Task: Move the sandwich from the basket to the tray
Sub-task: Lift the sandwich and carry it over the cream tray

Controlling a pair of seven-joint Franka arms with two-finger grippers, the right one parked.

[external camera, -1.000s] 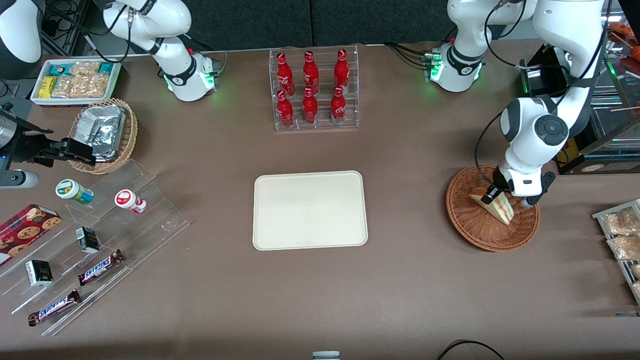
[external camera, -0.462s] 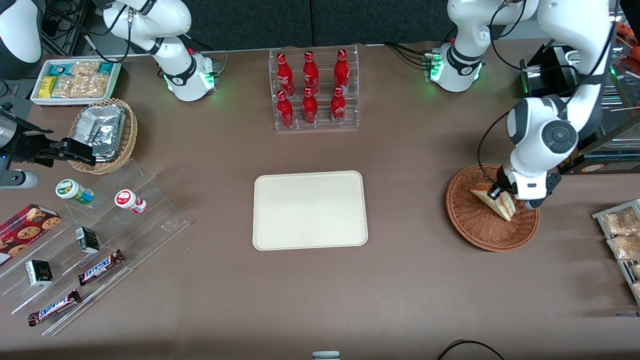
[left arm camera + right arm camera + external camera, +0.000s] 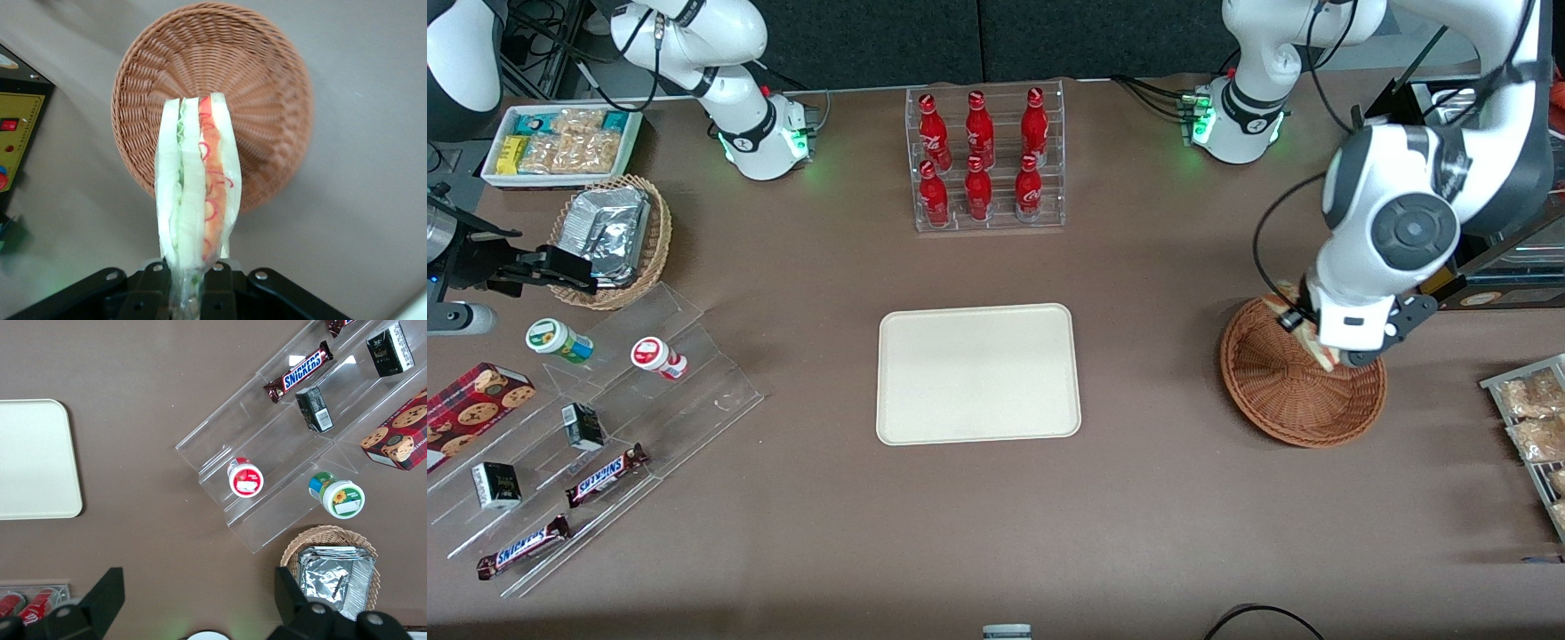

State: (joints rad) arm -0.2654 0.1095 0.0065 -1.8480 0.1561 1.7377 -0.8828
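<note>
My left gripper [image 3: 1320, 342] [image 3: 188, 280] is shut on the sandwich [image 3: 197, 180], a white bread wedge with red, orange and green filling. It holds the sandwich in the air above the round reddish-brown basket [image 3: 1294, 391] [image 3: 267, 87], which is empty. In the front view the sandwich [image 3: 1294, 311] is mostly hidden by the wrist; only its bread corner and filling edge show. The cream-beige tray [image 3: 978, 373] lies flat mid-table, toward the parked arm's end from the basket, with nothing on it. It also shows in the right wrist view [image 3: 33, 460].
A clear rack of red bottles [image 3: 985, 160] stands farther from the camera than the tray. A black and yellow box [image 3: 17, 133] stands beside the basket. Snack packets [image 3: 1529, 418] lie at the working arm's end. A tan basket with foil [image 3: 609, 236] and an acrylic snack stand [image 3: 596, 427] lie at the parked arm's end.
My gripper has risen out of the basket with the sandwich in it. The basket is now empty and the arm's wrist stands higher over its rim.
</note>
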